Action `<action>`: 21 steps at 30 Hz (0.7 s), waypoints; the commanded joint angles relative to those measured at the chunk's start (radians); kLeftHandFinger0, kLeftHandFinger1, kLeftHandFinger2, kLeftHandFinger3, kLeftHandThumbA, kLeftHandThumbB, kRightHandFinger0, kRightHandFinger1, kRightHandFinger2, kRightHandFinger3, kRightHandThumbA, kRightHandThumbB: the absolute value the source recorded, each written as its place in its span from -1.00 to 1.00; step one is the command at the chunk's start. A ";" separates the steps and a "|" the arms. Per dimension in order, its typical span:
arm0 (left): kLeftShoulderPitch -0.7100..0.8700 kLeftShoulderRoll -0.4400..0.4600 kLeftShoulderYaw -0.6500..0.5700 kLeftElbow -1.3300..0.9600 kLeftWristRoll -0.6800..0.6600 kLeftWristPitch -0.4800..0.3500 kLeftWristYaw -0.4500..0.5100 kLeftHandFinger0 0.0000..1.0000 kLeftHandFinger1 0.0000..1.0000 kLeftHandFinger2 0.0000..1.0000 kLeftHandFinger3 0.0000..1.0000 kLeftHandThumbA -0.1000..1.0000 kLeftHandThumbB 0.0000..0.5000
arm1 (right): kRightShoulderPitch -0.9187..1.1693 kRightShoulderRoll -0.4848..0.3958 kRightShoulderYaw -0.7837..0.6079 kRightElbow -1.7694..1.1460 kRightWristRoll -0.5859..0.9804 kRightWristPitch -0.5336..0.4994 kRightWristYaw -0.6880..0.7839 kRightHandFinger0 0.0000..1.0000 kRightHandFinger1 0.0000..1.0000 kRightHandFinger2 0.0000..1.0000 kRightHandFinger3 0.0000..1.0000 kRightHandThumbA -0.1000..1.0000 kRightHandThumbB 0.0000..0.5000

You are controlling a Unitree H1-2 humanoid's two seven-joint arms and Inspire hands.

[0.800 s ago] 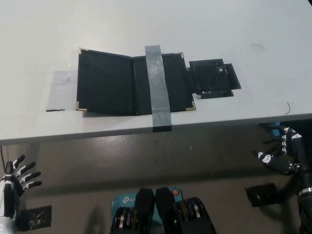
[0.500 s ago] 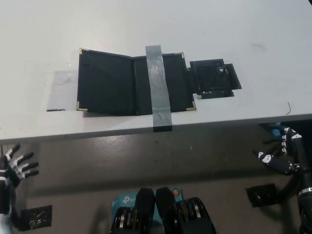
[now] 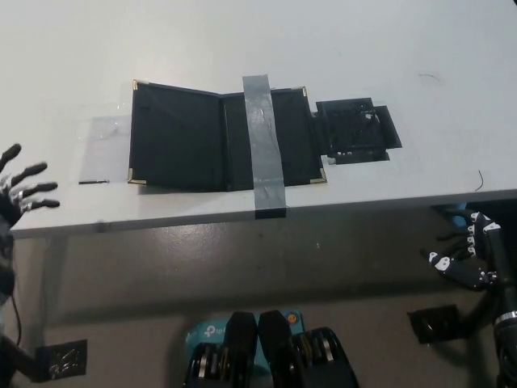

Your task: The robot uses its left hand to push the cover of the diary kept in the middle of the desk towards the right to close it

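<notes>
Diary (image 3: 226, 137) lies open flat, mid-desk, near front edge; left cover (image 3: 174, 145) untouched, not yet pushed. Grey tape strip (image 3: 264, 141) pins right half to desk (image 3: 339, 40). Your left hand (image 3: 20, 192) has risen from about desk level to well above desk height at far left, fingers spread, holding nothing, well apart from cover. Approach only begun. Right hand (image 3: 464, 257) rests low right, below desk, fingers loosely curled, empty.
</notes>
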 commanded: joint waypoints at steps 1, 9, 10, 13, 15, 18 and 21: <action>-0.057 -0.032 0.038 0.032 -0.104 0.100 0.045 0.33 0.42 0.51 0.74 1.00 -0.69 | -0.001 -0.023 -0.007 -0.039 -0.010 0.000 0.001 -0.50 -0.35 -0.16 0.37 0.73 -0.62; -0.192 -0.136 0.168 0.217 -0.299 0.238 0.105 1.00 1.00 1.00 1.00 1.00 -0.77 | -0.005 -0.027 -0.006 -0.037 -0.003 -0.004 0.007 -0.50 -0.36 -0.14 0.38 0.75 -0.62; -0.210 -0.139 0.171 0.241 -0.329 0.238 0.105 1.00 1.00 1.00 1.00 1.00 -0.74 | -0.006 -0.026 -0.006 -0.034 -0.004 -0.011 0.004 -0.50 -0.36 -0.14 0.38 0.74 -0.62; -0.258 -0.164 0.203 0.305 -0.401 0.238 0.149 1.00 1.00 1.00 1.00 1.00 -0.69 | -0.009 -0.025 -0.005 -0.035 -0.008 0.001 0.002 -0.45 -0.33 -0.12 0.39 0.73 -0.62; -0.298 -0.176 0.222 0.355 -0.420 0.238 0.176 1.00 1.00 1.00 1.00 1.00 -0.64 | -0.013 -0.026 -0.005 -0.028 -0.008 -0.011 0.000 -0.45 -0.33 -0.13 0.39 0.72 -0.61; -0.342 -0.179 0.234 0.408 -0.408 0.238 0.199 1.00 1.00 1.00 1.00 1.00 -0.65 | -0.016 -0.027 -0.006 -0.031 -0.008 -0.001 0.002 -0.44 -0.32 -0.12 0.38 0.75 -0.55; -0.391 -0.180 0.229 0.458 -0.385 0.238 0.236 1.00 1.00 1.00 1.00 1.00 -0.50 | -0.015 -0.032 -0.005 -0.035 -0.007 -0.003 0.007 -0.46 -0.33 -0.11 0.41 0.75 -0.59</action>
